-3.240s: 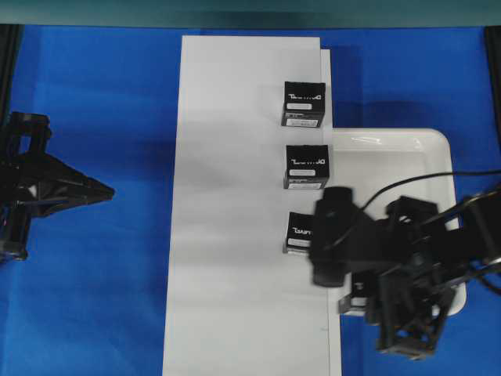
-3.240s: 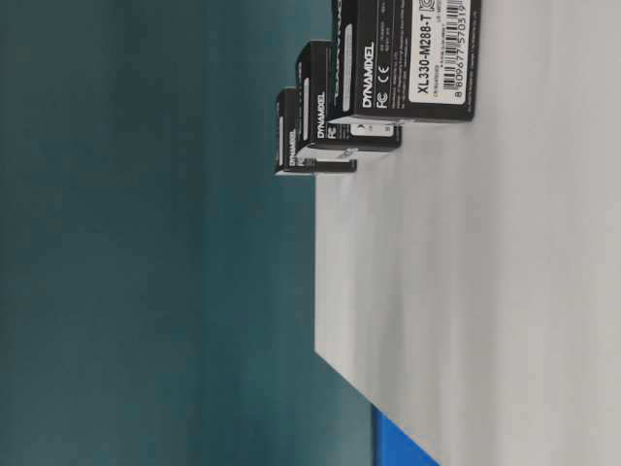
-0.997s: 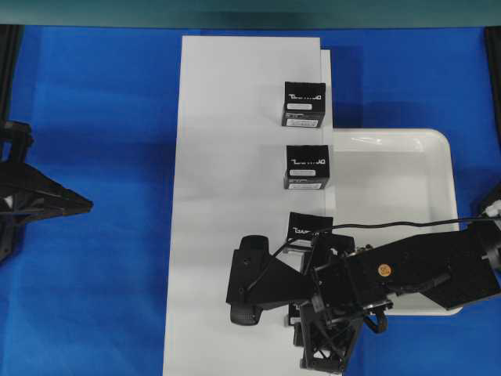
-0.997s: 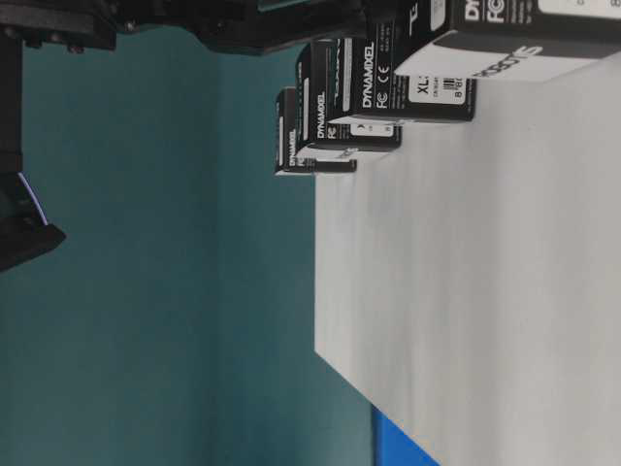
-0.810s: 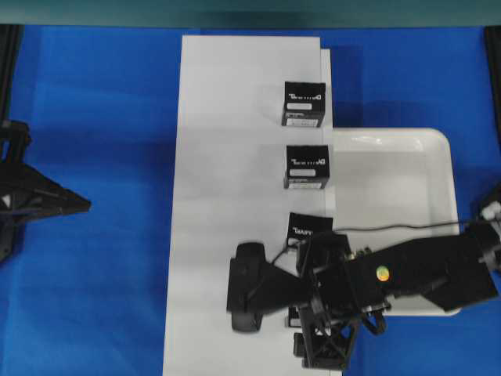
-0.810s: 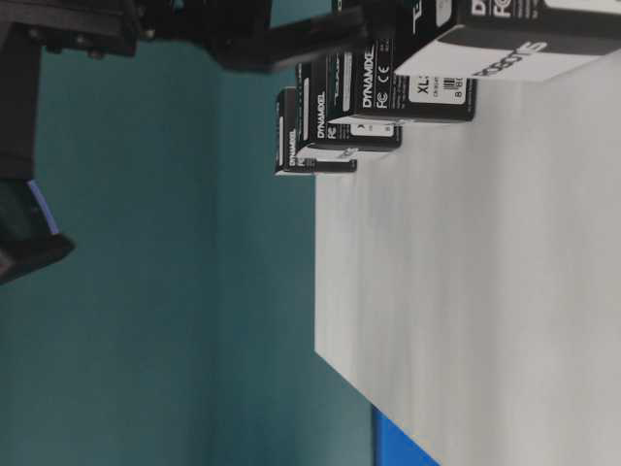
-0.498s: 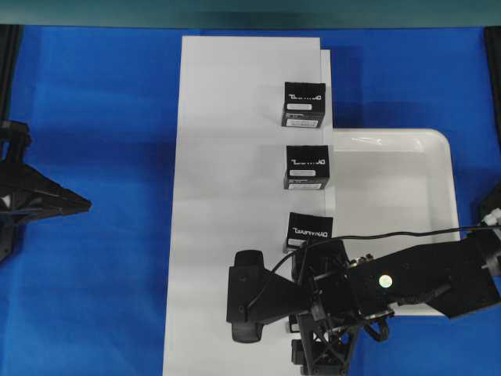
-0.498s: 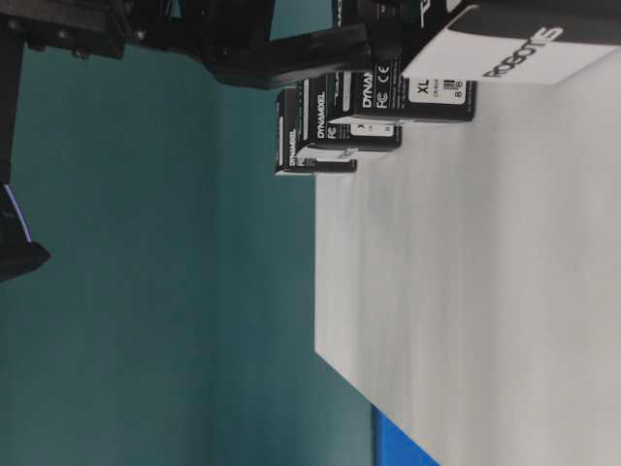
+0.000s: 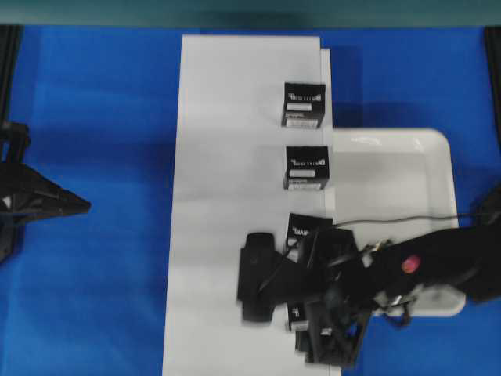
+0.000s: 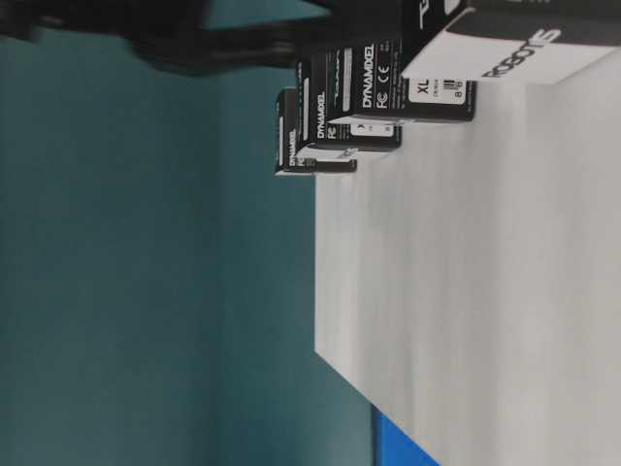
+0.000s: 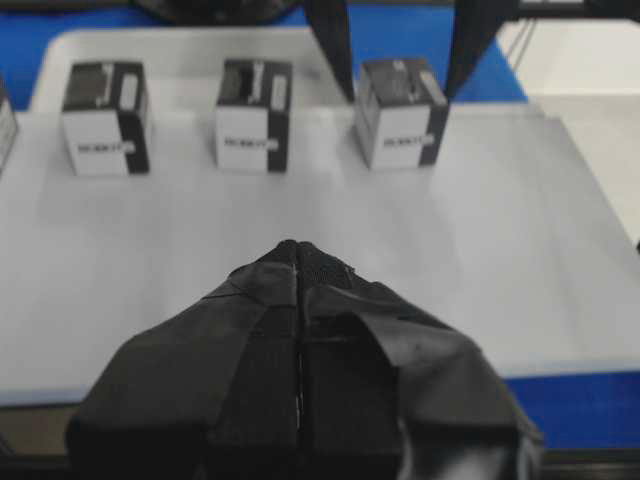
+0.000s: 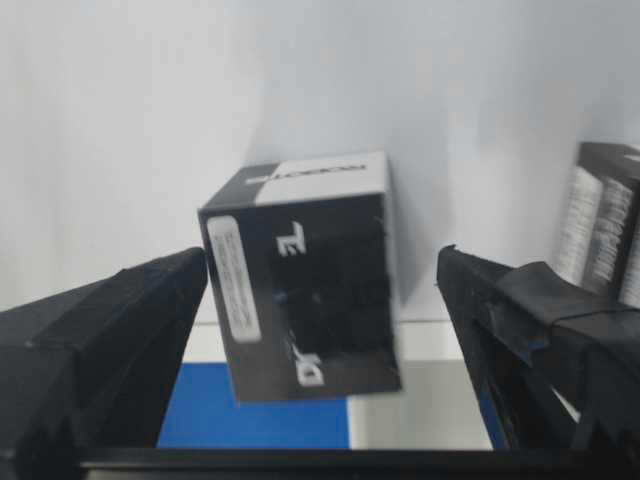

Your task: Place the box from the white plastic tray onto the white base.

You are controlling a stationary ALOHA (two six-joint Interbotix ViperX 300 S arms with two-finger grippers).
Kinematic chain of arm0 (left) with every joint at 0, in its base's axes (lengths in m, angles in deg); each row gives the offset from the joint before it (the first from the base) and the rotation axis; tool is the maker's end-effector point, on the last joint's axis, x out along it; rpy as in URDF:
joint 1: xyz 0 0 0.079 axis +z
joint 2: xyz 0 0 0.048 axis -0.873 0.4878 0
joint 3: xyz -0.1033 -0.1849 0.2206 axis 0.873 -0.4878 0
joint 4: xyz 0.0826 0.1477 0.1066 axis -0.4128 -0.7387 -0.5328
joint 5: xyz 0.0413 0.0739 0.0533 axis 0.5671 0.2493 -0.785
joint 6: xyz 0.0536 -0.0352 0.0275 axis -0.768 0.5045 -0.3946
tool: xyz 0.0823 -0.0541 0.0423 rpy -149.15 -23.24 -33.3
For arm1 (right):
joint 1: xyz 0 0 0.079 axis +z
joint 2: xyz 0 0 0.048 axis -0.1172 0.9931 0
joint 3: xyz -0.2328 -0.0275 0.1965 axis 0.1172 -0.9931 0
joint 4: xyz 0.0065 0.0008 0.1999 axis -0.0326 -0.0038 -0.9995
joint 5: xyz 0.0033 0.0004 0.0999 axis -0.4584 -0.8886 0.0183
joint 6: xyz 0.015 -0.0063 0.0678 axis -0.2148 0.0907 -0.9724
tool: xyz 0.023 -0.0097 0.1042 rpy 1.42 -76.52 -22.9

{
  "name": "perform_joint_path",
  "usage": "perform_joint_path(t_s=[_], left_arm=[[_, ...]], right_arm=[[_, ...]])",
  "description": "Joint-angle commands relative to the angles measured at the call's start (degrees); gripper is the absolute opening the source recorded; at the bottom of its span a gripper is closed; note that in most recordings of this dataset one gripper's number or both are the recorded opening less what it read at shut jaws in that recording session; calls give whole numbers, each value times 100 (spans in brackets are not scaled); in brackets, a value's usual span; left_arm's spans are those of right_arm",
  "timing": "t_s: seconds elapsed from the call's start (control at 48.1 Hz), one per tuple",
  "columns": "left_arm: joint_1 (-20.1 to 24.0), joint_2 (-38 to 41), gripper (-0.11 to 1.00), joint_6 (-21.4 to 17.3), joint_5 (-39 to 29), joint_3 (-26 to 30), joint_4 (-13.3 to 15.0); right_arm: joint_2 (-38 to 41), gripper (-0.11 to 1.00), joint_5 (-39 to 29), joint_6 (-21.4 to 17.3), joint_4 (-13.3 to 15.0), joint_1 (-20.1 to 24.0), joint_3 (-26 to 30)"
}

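my right gripper (image 12: 320,330) is spread wide, clear of the box (image 12: 305,275) at the white base (image 9: 227,157) right edge; i should lift straight up, avoiding nudging it.

In the table-level view, "ROBOTIS" stands on the white side of the nearest box (image 10: 505,44). The second box (image 10: 403,92) reads "DYNAMIXEL", "FC CE" and "XL". "DYNAMIXEL" also runs along the third box (image 10: 335,116) and the farthest box (image 10: 291,136).
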State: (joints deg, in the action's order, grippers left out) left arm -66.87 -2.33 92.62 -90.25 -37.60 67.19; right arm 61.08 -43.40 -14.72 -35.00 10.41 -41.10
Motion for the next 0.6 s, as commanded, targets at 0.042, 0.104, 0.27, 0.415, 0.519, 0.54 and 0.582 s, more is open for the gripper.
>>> perform_joint_path(t_s=[0.042,0.104,0.27,0.415,0.519,0.54,0.582], left_arm=[[-9,18,-7,9,-132,114,-9],[-9,-26,-7,9,-141,132,-9],[-9,-79,-7,0,-132,149,-9],[-9,-114,-7,0,-141,158,-9],[-9,-141,-7,0,-158,158,-9],[-9,-141,-7,0,-167,158,-9],[-9,-141,-7,0,-167,158,-9]], right_arm=[[-545,100,272,-123,167,-26,-114],[-826,100,325,-246,352,-26,-220],[-1573,100,369,-290,747,-88,-606],[-2153,100,545,-308,967,-193,-993],[-2566,100,870,-308,1116,-290,-1301],[-2654,100,949,-308,1143,-316,-1362],[-2821,100,1090,-308,1160,-352,-1485]])
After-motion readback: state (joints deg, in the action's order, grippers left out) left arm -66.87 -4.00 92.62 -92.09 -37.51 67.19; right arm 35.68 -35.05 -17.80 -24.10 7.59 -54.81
